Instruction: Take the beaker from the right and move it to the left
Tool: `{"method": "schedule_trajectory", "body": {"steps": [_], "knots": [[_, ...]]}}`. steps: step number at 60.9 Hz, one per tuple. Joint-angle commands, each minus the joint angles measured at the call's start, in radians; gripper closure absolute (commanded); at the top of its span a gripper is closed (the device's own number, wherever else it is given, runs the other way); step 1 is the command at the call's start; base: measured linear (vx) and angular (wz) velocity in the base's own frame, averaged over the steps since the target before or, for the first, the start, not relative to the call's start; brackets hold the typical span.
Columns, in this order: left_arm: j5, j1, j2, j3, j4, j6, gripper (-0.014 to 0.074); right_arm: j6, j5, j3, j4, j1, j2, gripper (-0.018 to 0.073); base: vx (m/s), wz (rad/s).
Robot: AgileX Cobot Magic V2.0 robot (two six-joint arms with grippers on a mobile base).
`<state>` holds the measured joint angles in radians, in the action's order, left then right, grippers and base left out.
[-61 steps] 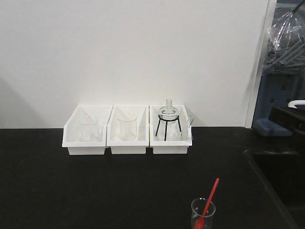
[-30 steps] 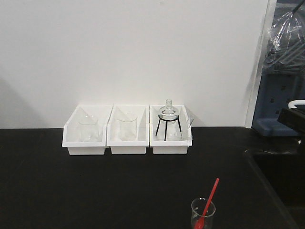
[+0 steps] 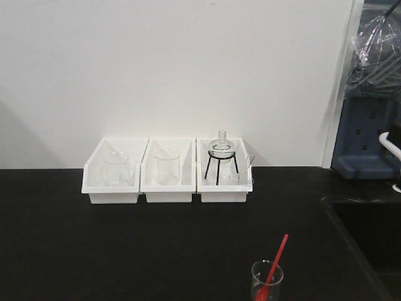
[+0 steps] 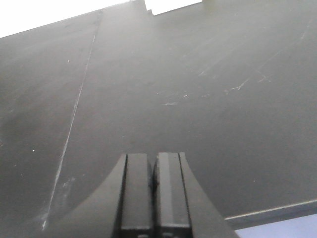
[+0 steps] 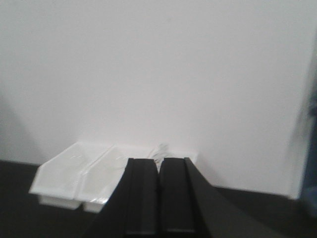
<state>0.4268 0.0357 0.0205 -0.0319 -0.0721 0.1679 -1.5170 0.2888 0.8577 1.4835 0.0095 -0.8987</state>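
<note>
Front view: the beaker (image 3: 267,279) w/ its red stir stick (image 3: 275,261) stands alone on the black worktop (image 3: 156,251) near the front edge, right of centre, well apart from the three white bins (image 3: 168,170) lined up at the back wall, which hold two plain beakers (image 3: 116,168) and a round flask (image 3: 221,148) on a black wire stand; only a dark bit of my right arm shows here, at the right edge. Left wrist view: my left tool (image 4: 153,163) hangs over bare scratched worktop, fingers pressed together, gripping nothing. Right wrist view: my right tool (image 5: 159,166) is likewise pressed together and empty, aimed at the white wall w/ the bins blurred behind it, the beaker out of frame.
</note>
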Motion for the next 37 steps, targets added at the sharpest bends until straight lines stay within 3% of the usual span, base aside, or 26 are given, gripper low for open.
{"method": "schedule_trajectory", "body": {"steps": [1,2,10,17,26,37], "knots": [[-0.077,0.006,0.006,-0.019,0.000,-0.001,0.0603,0.432,-0.173,0.033,-0.399,-0.004,0.004,0.0563,0.00,0.00],[-0.077,0.006,0.006,-0.019,0.000,-0.001,0.0603,0.568,-0.224,0.033,-0.489,-0.004,0.004,0.0563,0.00,0.00],[-0.077,0.006,0.006,-0.019,0.000,-0.001,0.0603,1.132,-0.482,0.039,-0.965,-0.005,0.006,0.0563,0.00,0.00],[-0.077,0.006,0.006,-0.019,0.000,-0.001,0.0603,1.435,-0.596,0.039,-1.188,-0.005,0.011,0.0563,0.00,0.00],[-0.077,0.006,0.006,-0.019,0.000,-0.001,0.0603,1.612,-0.614,0.036,-1.354,-0.004,0.011,0.0563,0.00,0.00],[-0.077,0.006,0.006,-0.019,0.000,-0.001,0.0603,1.634,-0.583,-0.040,-1.399,-0.004,0.108,0.0563,0.00,0.00]]}}
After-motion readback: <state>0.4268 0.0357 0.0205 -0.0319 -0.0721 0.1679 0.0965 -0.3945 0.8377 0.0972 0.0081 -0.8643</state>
